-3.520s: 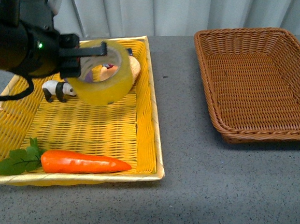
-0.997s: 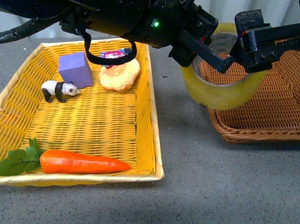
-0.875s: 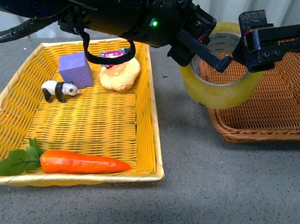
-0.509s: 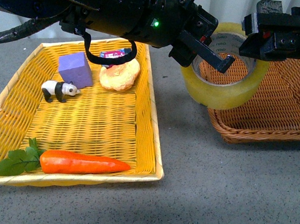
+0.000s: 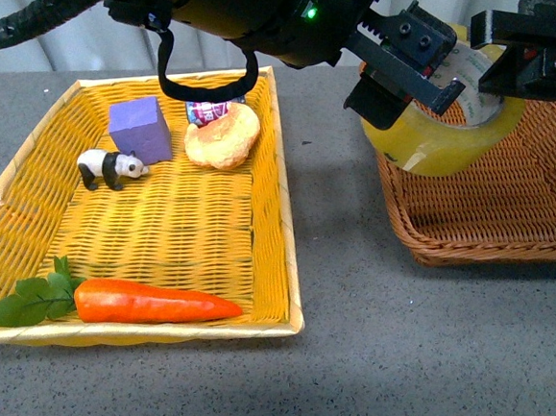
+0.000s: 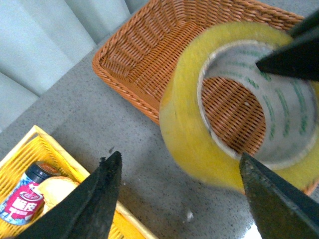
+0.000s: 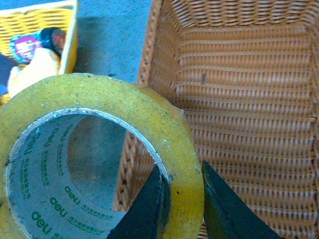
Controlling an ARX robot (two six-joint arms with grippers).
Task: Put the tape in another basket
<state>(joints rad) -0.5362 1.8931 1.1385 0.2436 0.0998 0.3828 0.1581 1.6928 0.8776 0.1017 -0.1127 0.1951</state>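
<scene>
Front view: the tape [image 5: 429,146] now hangs higher than a moment ago, over the basket's [image 5: 509,199] left rim. Right jaws clench its wall; left jaws have spread free. Handover done, I judge; lowering remains.

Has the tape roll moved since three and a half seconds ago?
Yes. The tape has gone right, from over the yellow tray to the left rim of the brown basket.
</scene>
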